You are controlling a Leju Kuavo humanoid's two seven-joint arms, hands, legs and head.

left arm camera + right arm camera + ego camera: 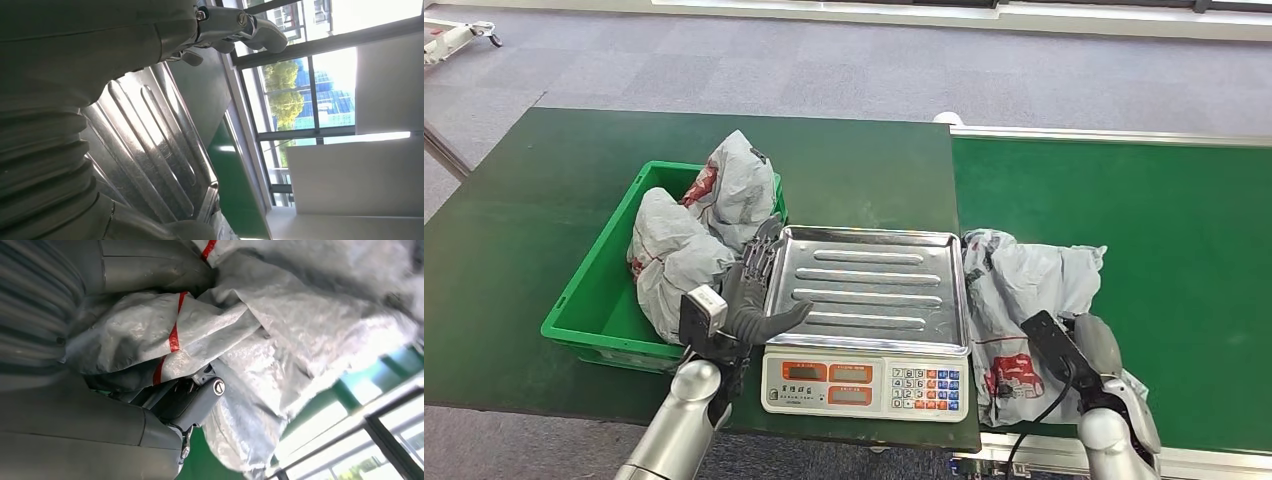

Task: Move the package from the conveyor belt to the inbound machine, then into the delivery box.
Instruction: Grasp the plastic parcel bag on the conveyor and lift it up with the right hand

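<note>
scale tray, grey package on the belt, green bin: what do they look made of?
Scale tray: looks like stainless steel, with a bright reflective sheen and pressed ribs.
Grey package: probably thin plastic film, crinkled and slightly glossy, with red print.
Green bin: likely moulded rigid plastic, uniform colour, smooth rim.

Even, soft overhead light; glare streaks the steel tray (150, 150); bright windows (310, 90) wash out wrist views; nearby covers blur.
</note>
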